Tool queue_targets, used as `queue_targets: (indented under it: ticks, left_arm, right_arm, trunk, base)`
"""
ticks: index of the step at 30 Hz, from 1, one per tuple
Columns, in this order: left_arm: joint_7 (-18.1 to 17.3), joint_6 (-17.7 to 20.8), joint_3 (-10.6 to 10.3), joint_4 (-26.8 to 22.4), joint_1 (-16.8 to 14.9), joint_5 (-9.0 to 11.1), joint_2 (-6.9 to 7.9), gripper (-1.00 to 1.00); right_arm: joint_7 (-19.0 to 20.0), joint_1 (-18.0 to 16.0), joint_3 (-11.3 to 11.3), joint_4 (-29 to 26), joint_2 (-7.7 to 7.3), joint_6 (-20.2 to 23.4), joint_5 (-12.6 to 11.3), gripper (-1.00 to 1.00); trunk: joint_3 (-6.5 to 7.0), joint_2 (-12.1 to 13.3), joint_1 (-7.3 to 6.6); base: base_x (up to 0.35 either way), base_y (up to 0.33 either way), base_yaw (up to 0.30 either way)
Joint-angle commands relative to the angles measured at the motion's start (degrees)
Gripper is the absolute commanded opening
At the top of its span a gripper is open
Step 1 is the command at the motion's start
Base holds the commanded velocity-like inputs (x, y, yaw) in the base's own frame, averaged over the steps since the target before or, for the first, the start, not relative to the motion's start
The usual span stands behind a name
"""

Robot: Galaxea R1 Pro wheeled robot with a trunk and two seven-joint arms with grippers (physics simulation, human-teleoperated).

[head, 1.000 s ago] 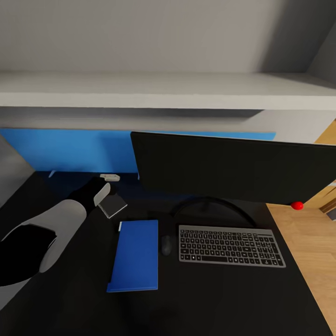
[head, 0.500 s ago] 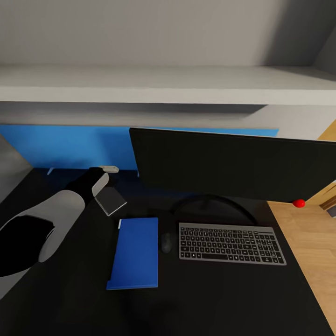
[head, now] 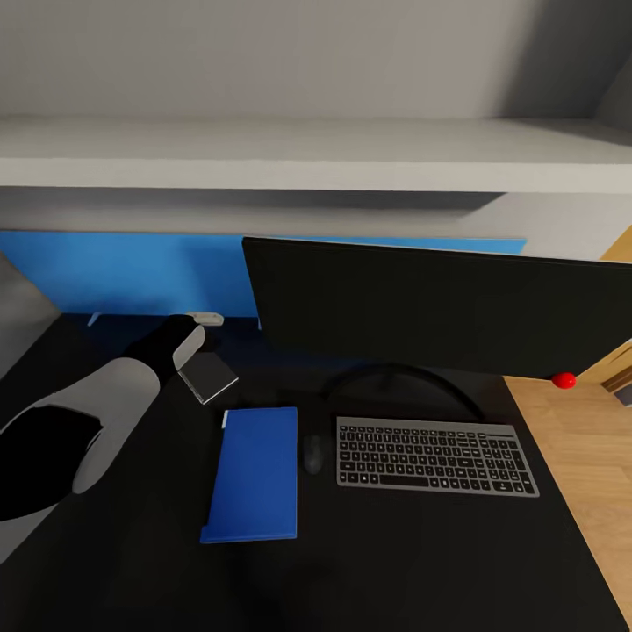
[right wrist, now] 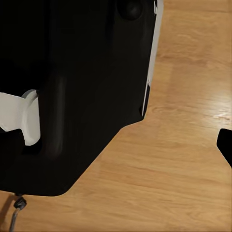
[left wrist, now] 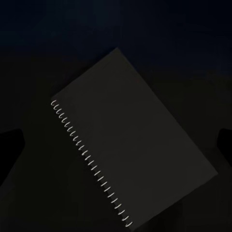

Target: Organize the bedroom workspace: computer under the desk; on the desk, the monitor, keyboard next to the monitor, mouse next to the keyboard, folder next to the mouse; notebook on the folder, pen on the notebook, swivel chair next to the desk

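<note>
On the black desk [head: 421, 562] stands the wide dark monitor [head: 439, 307], with the grey keyboard [head: 436, 458] in front of it. The dark mouse [head: 312, 455] lies just left of the keyboard, and the blue folder [head: 254, 474] lies left of the mouse. A dark spiral notebook [head: 209, 377] [left wrist: 135, 140] lies flat behind the folder's far left corner. My left gripper [head: 197, 335] [left wrist: 116, 145] hovers open right above it, one dark finger [left wrist: 10, 145] at each side, apart from the cover. My right gripper [right wrist: 116, 145] hangs open over the wooden floor [right wrist: 183, 159].
A blue panel [head: 132, 276] runs along the desk's back edge under a white shelf [head: 307, 154]. A small red ball [head: 563, 380] sits at the monitor's lower right corner. Wooden floor [head: 579, 456] lies right of the desk. A large black body [right wrist: 72, 87] stands beside my right gripper.
My left arm moved slightly farther back over the notebook in the first half second, then held still. The head view tilted a little. Desk objects stayed in place.
</note>
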Motion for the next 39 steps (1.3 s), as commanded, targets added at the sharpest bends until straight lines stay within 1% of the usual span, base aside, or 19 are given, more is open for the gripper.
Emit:
queue_targets:
  ticks: [1,5,7,8,11,13,26,29,31,32,33,34,35,37,38,39]
  left_arm:
    - [0.4,0.2,-0.4,-0.1,0.0,0.6,0.06,1.0]
    - [0.4,0.2,-0.4,-0.1,0.0,0.6,0.11,1.0]
    - [0.4,0.2,-0.3,-0.1,0.0,0.6,0.11,1.0]
    - [0.4,0.2,-0.3,-0.1,0.0,0.7,0.15,1.0]
    - [0.3,0.2,-0.3,-0.1,0.0,0.7,0.17,1.0]
    - [0.3,0.2,-0.3,-0.1,0.0,0.7,0.19,1.0]
    - [0.3,0.2,-0.2,-0.1,0.1,0.7,0.22,1.0]
    - [0.3,0.2,-0.2,-0.1,0.1,0.7,0.25,1.0]
    - [0.3,0.2,-0.2,-0.1,0.1,0.7,0.27,1.0]
    - [0.3,0.2,-0.2,-0.1,0.1,0.7,0.27,1.0]
    - [0.3,0.2,-0.2,-0.1,0.1,0.8,0.28,1.0]
    - [0.3,0.2,-0.2,-0.1,0.1,0.8,0.28,1.0]
    - [0.3,0.2,-0.2,-0.1,0.1,0.8,0.28,1.0]
    - [0.3,0.2,-0.2,-0.1,0.2,0.8,0.28,1.0]
    - [0.3,0.2,-0.2,-0.1,0.2,0.8,0.28,1.0]
    - [0.3,0.2,-0.2,-0.1,0.2,0.8,0.28,1.0]
  right_arm:
    - [0.3,0.0,0.3,-0.1,0.03,-0.1,-0.6,1.0]
    - [0.4,0.2,0.4,-0.5,0.03,-0.5,-0.5,1.0]
    - [0.5,0.3,0.5,-0.8,-0.06,-1.9,-0.5,1.0]
    - [0.6,1.5,0.5,-0.9,-0.21,-6.4,-0.3,1.0]
    - [0.6,2.4,0.6,-1.0,-0.22,-7.9,-0.3,1.0]
    - [0.5,3.8,0.8,-1.0,0.03,-9.9,-0.4,1.0]
    - [0.5,3.7,1.1,-1.1,0.36,-9.9,-0.3,1.0]
    - [0.4,3.5,1.0,-1.2,0.42,-7.9,-0.3,1.0]
    - [0.4,3.3,0.9,-1.4,0.42,-5.1,-0.3,1.0]
    - [0.4,3.0,0.9,-1.7,0.44,-3.2,-0.3,1.0]
    - [0.4,2.5,0.9,-3.1,0.42,1.3,-0.3,1.0]
    - [0.4,2.4,0.9,-4.4,0.34,3.7,-0.3,1.0]
    - [0.4,2.4,0.9,-4.4,0.34,3.7,-0.3,1.0]
    - [0.4,2.3,0.9,-7.8,0.17,8.5,-0.2,1.0]
    - [0.4,2.5,0.9,-12.0,-0.09,12.6,-0.3,1.0]
    - [0.4,2.8,0.9,-14.0,-0.25,14.3,-0.3,1.0]
  trunk:
    - [-0.08,-0.1,0.03]
    - [-0.09,-0.1,0.03]
    - [-0.1,-0.1,0.03]
    - [-0.12,-0.1,0.03]
    - [-0.19,-0.1,0.03]
    - [-0.26,-0.1,0.03]
    - [-0.44,-0.1,0.03]
    - [-0.6,-0.1,0.03]
    - [-0.73,-0.1,0.03]
    - [-0.79,-0.1,0.03]
    - [-0.83,-0.1,0.03]
    - [-0.88,-0.1,0.03]
    - [-0.92,-0.1,0.03]
    - [-0.98,-0.1,0.03]
    - [-1.0,-0.1,0.03]
    - [-1.01,-0.1,0.03]
  base:
    - [0.0,0.0,0.0]
    - [0.0,0.0,0.0]
    - [0.0,0.0,-0.012]
    - [0.0,0.0,-0.086]
    - [0.0,0.0,-0.104]
    - [0.0,0.0,-0.078]
    - [0.0,0.0,-0.028]
    - [0.0,0.0,-0.098]
    - [0.0,0.0,-0.107]
    - [0.0,0.0,-0.105]
    - [0.0,0.0,-0.097]
    - [0.0,0.0,-0.093]
    - [0.0,0.0,-0.093]
    - [0.0,0.0,-0.088]
    - [0.0,0.0,-0.085]
    - [0.0,0.0,-0.087]
